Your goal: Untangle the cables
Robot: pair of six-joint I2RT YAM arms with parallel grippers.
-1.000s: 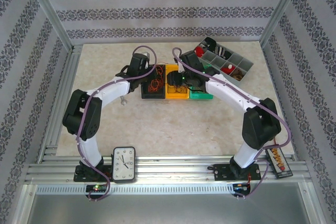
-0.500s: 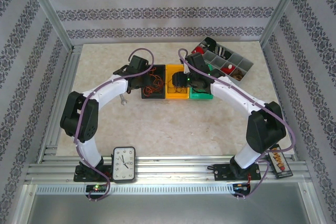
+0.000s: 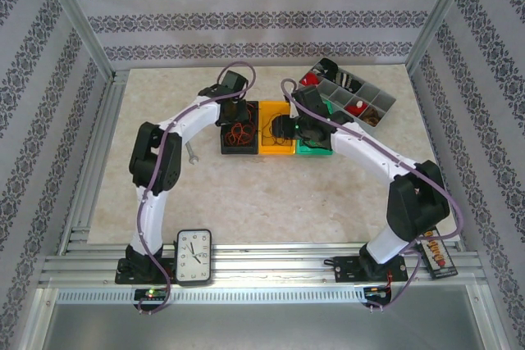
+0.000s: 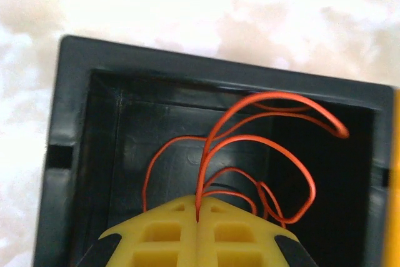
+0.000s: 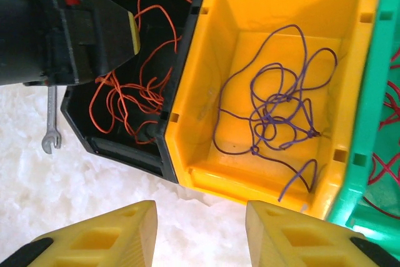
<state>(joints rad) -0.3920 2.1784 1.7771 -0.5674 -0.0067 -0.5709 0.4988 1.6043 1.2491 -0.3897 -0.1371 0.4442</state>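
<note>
Three small bins stand side by side at the table's back middle. The black bin (image 3: 240, 147) holds a curly bunch of orange wires (image 5: 128, 95). My left gripper (image 4: 201, 216) hangs over that bin, shut on one orange wire (image 4: 250, 139) that loops up from between its yellow pads. The yellow bin (image 5: 284, 1) holds tangled dark blue-purple wires (image 5: 275, 107). Red wires (image 5: 389, 173) lie in the green bin (image 5: 369, 117). My right gripper (image 5: 201, 232) is open above the yellow bin, with nothing between its fingers.
A grey compartment tray (image 3: 385, 104) with small red and black parts stands at the back right. A small wrench (image 5: 50, 126) lies on the table left of the black bin. A clock (image 3: 194, 256) sits at the near edge by the left arm's base.
The left arm has lowered and turned its gripper over the black bin. The right gripper has shifted slightly right over the bins.
</note>
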